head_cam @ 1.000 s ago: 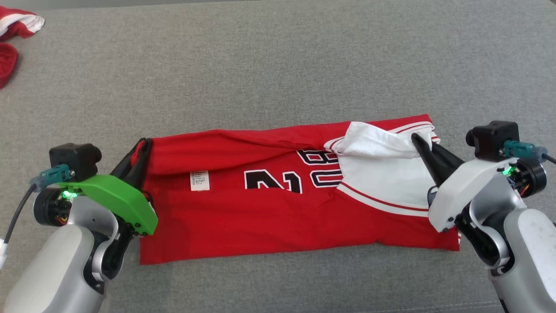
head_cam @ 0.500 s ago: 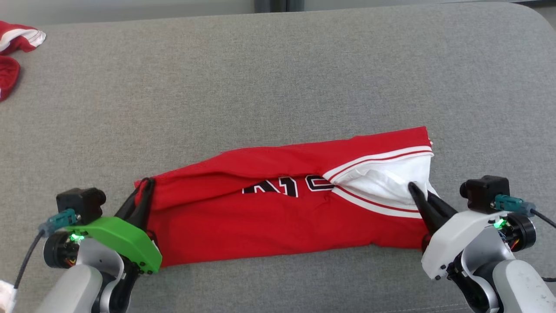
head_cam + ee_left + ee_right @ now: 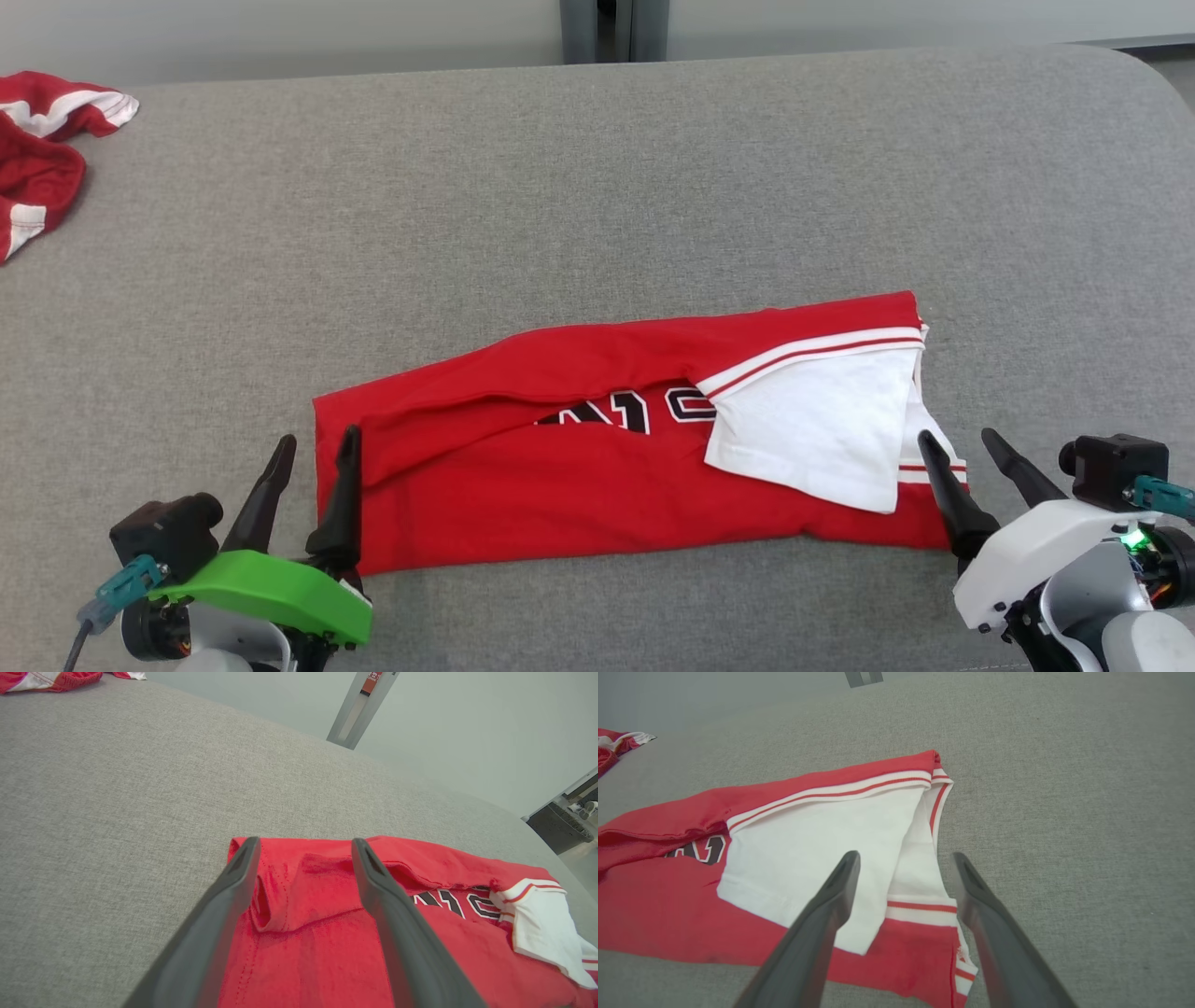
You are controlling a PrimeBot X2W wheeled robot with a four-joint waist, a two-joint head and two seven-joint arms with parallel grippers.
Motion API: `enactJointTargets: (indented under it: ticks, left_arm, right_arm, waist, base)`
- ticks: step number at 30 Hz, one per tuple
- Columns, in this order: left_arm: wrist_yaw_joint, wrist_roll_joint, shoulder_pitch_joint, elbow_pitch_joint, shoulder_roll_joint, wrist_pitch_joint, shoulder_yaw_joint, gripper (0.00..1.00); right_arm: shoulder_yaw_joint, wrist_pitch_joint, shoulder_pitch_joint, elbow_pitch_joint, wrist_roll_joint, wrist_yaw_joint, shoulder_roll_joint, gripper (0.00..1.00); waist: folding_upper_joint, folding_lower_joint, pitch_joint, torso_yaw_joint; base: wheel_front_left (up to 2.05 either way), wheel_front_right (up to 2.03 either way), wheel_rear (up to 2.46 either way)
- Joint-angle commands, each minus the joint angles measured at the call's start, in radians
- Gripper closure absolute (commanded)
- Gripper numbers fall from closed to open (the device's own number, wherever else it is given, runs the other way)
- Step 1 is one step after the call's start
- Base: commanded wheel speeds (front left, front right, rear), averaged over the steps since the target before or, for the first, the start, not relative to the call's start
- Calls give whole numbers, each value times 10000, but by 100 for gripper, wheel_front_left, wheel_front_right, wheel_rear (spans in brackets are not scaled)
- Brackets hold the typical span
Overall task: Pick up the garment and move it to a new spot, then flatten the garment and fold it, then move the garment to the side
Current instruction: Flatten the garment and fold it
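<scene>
The garment (image 3: pixel 597 467), a red jersey with white striped sleeves and black numbers, lies folded into a long band on the grey cushion (image 3: pixel 597 205). My left gripper (image 3: pixel 316 446) stands open at its left end, its fingers straddling the folded red corner (image 3: pixel 299 886) without holding it. At the right end my right gripper (image 3: pixel 958 441) is open too, just off the white sleeve (image 3: pixel 822 429). The right wrist view has the sleeve's striped hem (image 3: pixel 920 905) lying free between the fingers (image 3: pixel 831 896).
Another red and white garment (image 3: pixel 47 140) is bunched at the cushion's far left corner, also seen in the left wrist view (image 3: pixel 51 679). The cushion's far edge meets a pale wall with a grey post (image 3: pixel 611 28). Bare grey fabric stretches behind the jersey.
Both grippers were shut on the jersey's ends, folding its far edge toward me. Both have now opened, let go and drawn back. The head camera has tilted, shifting the picture.
</scene>
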Motion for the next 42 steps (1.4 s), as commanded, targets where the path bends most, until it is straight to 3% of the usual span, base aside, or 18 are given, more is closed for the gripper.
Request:
enactJointTargets:
  ticks: [1, 11, 19, 29, 30, 31, 32, 33, 42]
  left_arm:
    - [102, 7, 200, -126, -106, -151, 65, 0]
    - [785, 505, 285, -206, -622, -654, 431, 0]
    - [878, 739, 9, -66, -818, -725, 586, 0]
    - [885, 876, 197, 83, -791, -764, 708, 0]
    - [894, 881, 218, 87, -788, -765, 705, 0]
    - [903, 882, 244, 97, -787, -766, 700, 0]
    - [910, 884, 265, 102, -781, -767, 696, 0]
    - [899, 884, 296, 114, -763, -754, 675, 0]
    - [956, 992, 339, 34, -794, -550, 392, 0]
  right_arm:
    - [-152, -43, 120, -16, -24, -1, 58, 0]
    - [-852, 418, -548, 633, -396, -1, 290, 0]
    - [-913, 1019, -1737, 2599, -665, -1, -81, 0]
    - [-849, 1312, -2241, 4608, -536, 1, 91, 1]
    - [-785, 1298, -2266, 4693, -520, 2, 125, 53]
    - [-708, 1251, -2290, 4796, -505, 5, 156, 68]
    - [-659, 1195, -2304, 4843, -486, 8, 171, 78]
    - [-606, 1136, -2347, 4901, -462, 16, 171, 100]
    - [-800, 575, -2798, 4976, -426, -9, -335, 100]
  waist:
    - [0, 0, -117, 101]
    - [0, 0, -380, 529]
    - [0, 0, -337, 1207]
    - [0, 0, -436, 1969]
    - [0, 0, -459, 1991]
    - [0, 0, -492, 2012]
    - [0, 0, -518, 2017]
    - [0, 0, -555, 2008]
    - [0, 0, -821, 1521]
  base:
    - [0, 0, 0]
    - [0, 0, 0]
    - [0, 0, 0]
    - [0, 0, 0]
    - [0, 0, 0]
    - [0, 0, 0]
    - [0, 0, 0]
    - [0, 0, 0]
    - [0, 0, 0]
